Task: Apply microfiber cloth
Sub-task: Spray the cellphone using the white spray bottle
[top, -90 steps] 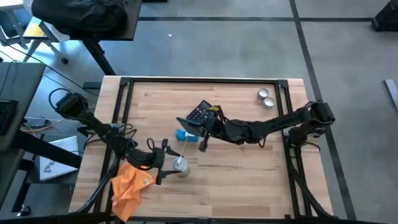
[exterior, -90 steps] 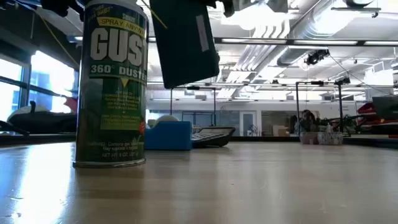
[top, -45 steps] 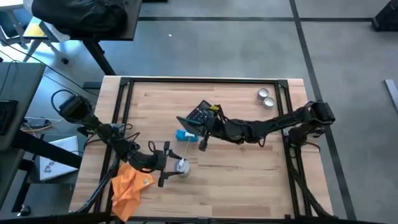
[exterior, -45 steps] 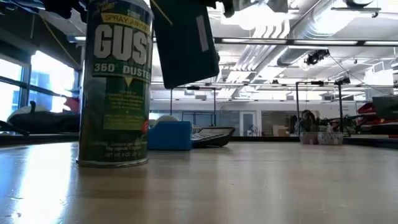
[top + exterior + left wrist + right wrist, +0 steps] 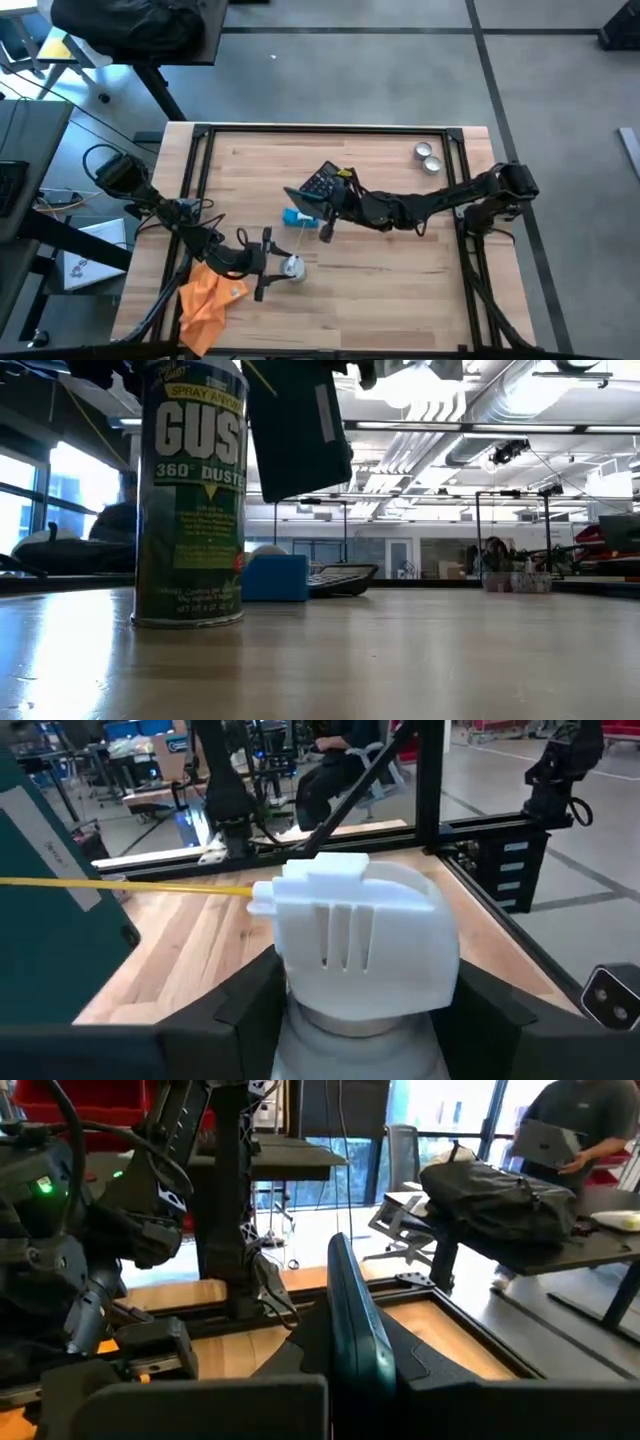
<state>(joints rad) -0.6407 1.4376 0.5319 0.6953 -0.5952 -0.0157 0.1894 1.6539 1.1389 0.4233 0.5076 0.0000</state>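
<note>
A: Where do we find the microfiber cloth (image 5: 208, 302)?

B: We see it crumpled at the near left corner of the table (image 5: 400, 290), orange, beside and partly under the left arm. Neither gripper touches it.

A: And the left gripper (image 5: 283, 266)?

B: Its fingers are clamped on the duster can (image 5: 190, 495), which stands upright just right of the cloth. From the left wrist view we look over the can's white nozzle cap (image 5: 358, 945), a thin yellow straw (image 5: 120, 886) sticking out sideways from it.

A: The right gripper (image 5: 325, 213)?

B: It sits near the table's middle, closed on a flat teal card-like object (image 5: 357, 1328), held edge-on between the fingers. Just beside it are the small blue tape dispenser and the black calculator (image 5: 322, 183).

A: Any containers?

B: Two small round tins (image 5: 429, 157) sit side by side at the far right corner; we cannot tell what is in them. The blue thing is a tape dispenser.

A: Beyond the table?

B: A person (image 5: 565, 1125) carrying a laptop stands by a desk with a black bag (image 5: 497, 1199).
</note>
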